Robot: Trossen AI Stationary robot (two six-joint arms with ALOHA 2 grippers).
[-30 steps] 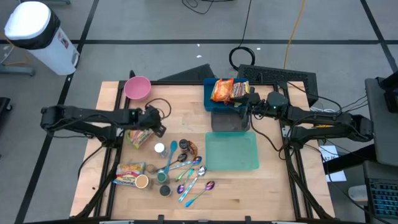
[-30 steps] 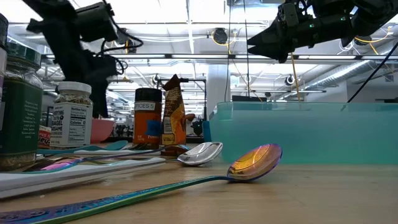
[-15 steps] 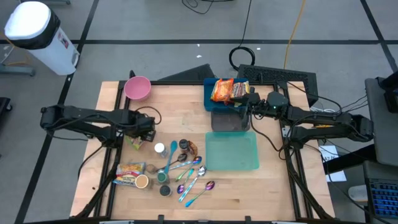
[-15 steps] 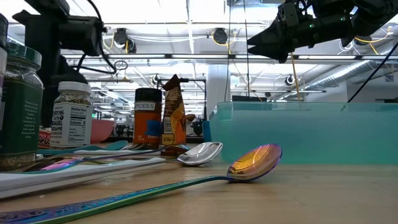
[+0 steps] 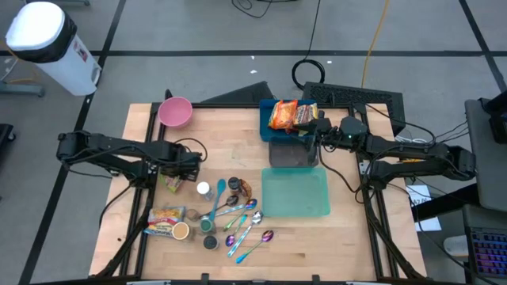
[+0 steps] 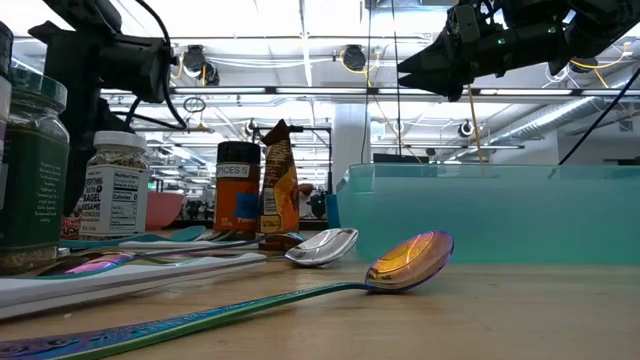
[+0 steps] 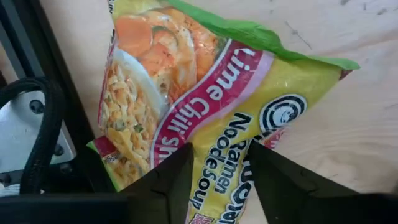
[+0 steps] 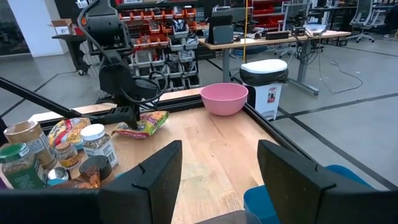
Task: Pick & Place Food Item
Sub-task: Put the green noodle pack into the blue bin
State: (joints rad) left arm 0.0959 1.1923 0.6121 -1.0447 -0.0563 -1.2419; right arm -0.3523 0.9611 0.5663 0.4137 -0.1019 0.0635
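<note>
Over by the table's left edge, one left gripper (image 7: pixel 217 163) spreads over one ramen packet (image 5: pixel 173 183); right gripper (image 8: pixel 217 162) hangs spread over a blue bin (image 5: pixel 266 130) holding two snack bags (image 5: pixel 291 115).

Legible text, left wrist view: noodle packet (image 7: pixel 205 118), yellow with a green edge and a pink band, reads "Lime Chili Sh…" on the band (end covered) and "Ramen Noodle Soup" in black on the yellow.

Low view: white-capped seasoning jar (image 6: pixel 116 190) reads "BAGEL SESAME" beside a "Nutrition Facts" panel. Orange-labelled spice jar (image 6: pixel 238 190), at 3 o'clock from it, reads "SPICES".

Other labels too small to read.
</note>
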